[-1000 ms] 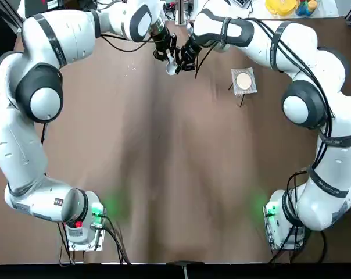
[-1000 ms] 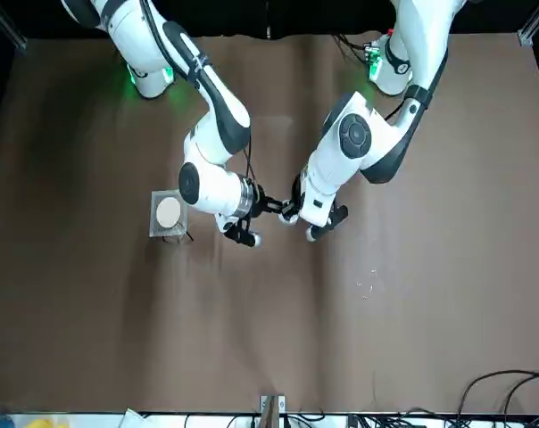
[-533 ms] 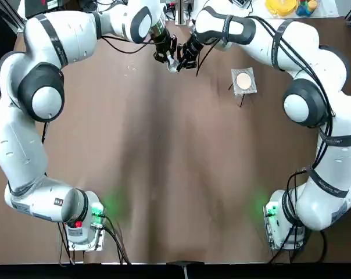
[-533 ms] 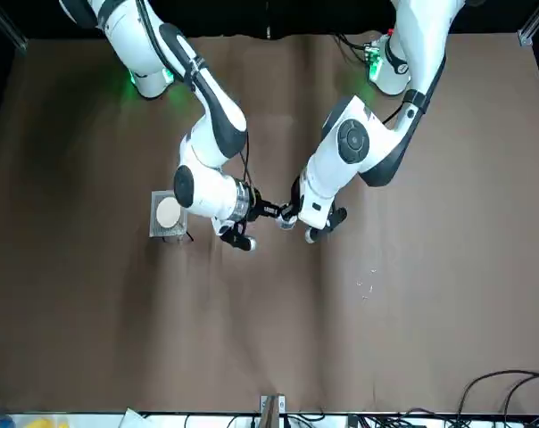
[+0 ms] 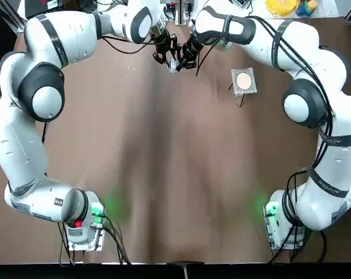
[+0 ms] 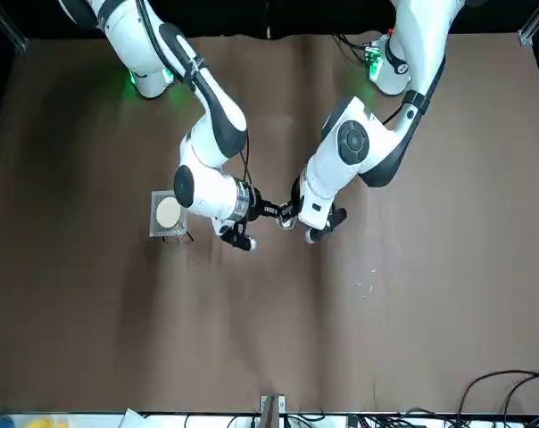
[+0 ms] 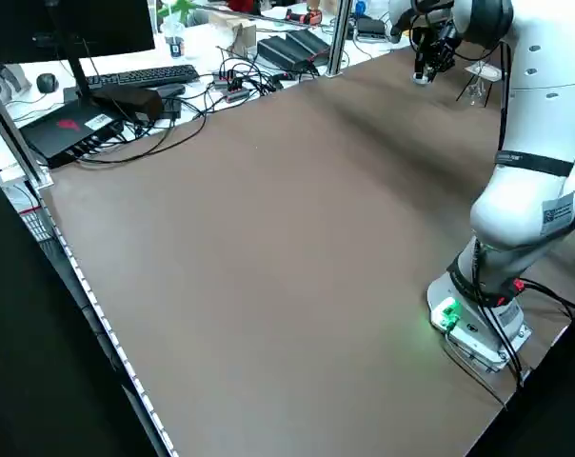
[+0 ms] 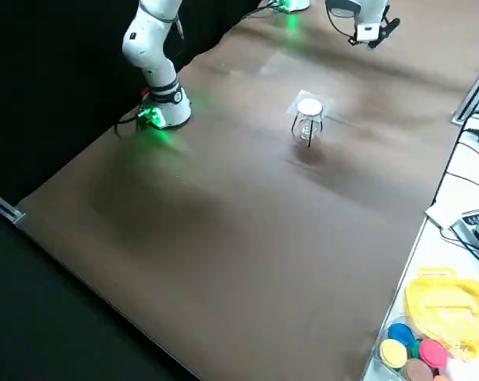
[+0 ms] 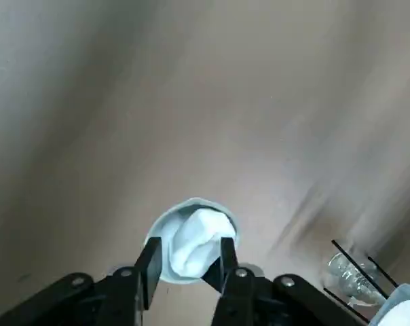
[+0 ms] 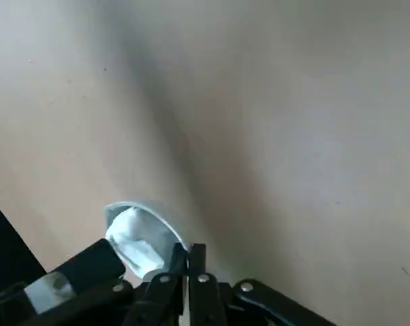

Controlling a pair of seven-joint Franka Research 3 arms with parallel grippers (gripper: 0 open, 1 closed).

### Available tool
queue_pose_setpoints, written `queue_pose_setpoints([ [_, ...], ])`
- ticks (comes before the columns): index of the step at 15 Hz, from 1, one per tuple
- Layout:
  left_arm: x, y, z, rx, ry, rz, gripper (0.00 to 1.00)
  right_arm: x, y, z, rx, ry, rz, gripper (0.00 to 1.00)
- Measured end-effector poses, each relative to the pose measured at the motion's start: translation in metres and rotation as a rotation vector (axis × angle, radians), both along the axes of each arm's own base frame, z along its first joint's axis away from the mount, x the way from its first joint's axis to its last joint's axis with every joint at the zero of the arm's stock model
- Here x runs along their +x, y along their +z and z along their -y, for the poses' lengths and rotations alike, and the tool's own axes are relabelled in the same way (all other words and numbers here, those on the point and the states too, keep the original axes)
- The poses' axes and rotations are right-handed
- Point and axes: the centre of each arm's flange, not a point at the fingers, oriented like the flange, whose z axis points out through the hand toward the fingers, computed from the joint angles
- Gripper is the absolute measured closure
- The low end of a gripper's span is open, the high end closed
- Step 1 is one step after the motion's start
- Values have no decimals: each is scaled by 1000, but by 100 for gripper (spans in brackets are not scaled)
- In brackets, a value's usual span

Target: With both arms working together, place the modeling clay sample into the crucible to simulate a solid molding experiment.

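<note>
Both grippers meet: our left gripper [image 9: 186, 261] is opening around the modeling clay sample [image 9: 193, 242] inside the crucible [image 9: 165, 239], whose rim our right gripper [image 10: 190, 261] clamps; we should release gently.

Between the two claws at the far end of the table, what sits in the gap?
The crucible with the modeling clay sample in it. The left wrist view shows the left claw around the clay; the right claw pinches the crucible's rim.

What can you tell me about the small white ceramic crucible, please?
The small, glossy white round ceramic crucible appears lifted above the brown table, toward its far side. The right gripper holds it, jaws pinched shut on its rim. A whitish modeling clay lump sits in its mouth, with the left gripper right at it.
</note>
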Motion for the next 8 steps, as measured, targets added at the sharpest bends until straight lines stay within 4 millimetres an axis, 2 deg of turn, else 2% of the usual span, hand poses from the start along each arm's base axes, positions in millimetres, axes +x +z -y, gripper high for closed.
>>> queue_pose_setpoints([
  [2,0,-1,0,1,0,-1,51,1,0,2,0,-3,0,96],
  [6,-1,-1,1,1,-3,0,50,7,6,5,8,-12,10,96],
  [8,4,4,-2,-5,6,9,38,13,11,9,17,-8,32,96],
])
